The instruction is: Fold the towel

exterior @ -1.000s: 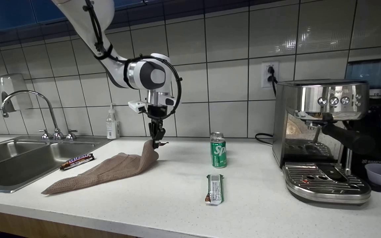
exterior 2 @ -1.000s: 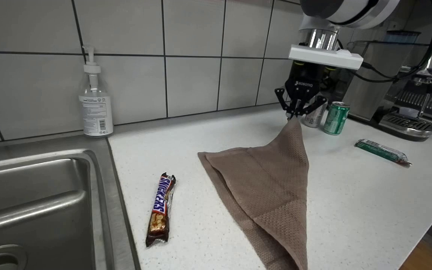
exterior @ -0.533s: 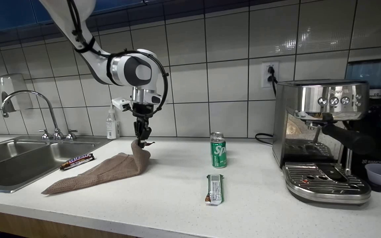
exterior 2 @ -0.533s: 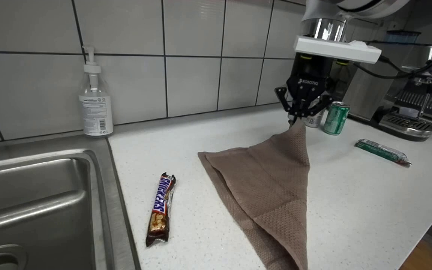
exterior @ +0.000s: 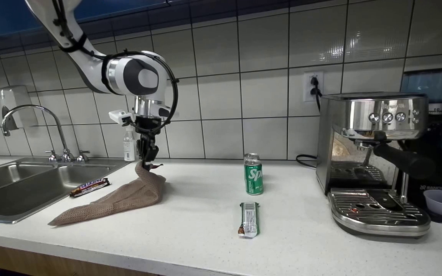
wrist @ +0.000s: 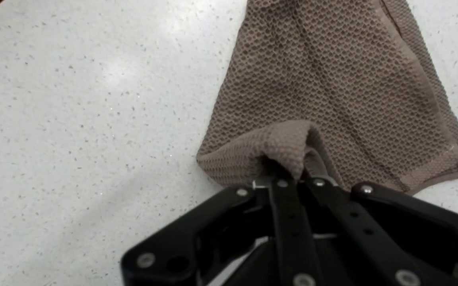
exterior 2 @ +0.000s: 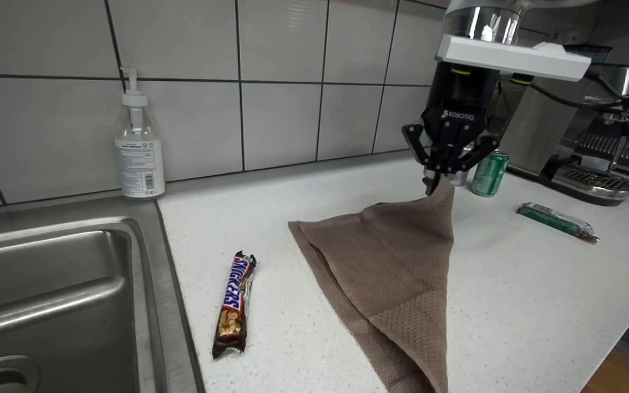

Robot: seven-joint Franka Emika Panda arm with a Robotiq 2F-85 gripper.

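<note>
The brown towel (exterior: 125,197) lies on the counter beside the sink, with one end lifted; it also shows in an exterior view (exterior 2: 396,256). My gripper (exterior: 146,164) is shut on the lifted end, just above the counter; it also shows in an exterior view (exterior 2: 434,183). In the wrist view the lifted end of the towel (wrist: 332,79) curls up and back over itself into the shut fingers (wrist: 298,182). The rest of the towel is flat, with two layers showing at one edge. The fingertips are partly hidden by the cloth.
A Snickers bar (exterior 2: 233,305) lies between the sink (exterior 2: 161,284) and the towel. A soap bottle (exterior 2: 140,164) stands by the wall. A Sprite can (exterior: 253,178) and a green-wrapped bar (exterior: 249,219) are on the counter, with an espresso machine (exterior: 374,115) farther along.
My gripper has moved toward the sink side with the towel's end, staying low and shut. The lifted end now bends further back over the flat part. The other objects have not moved.
</note>
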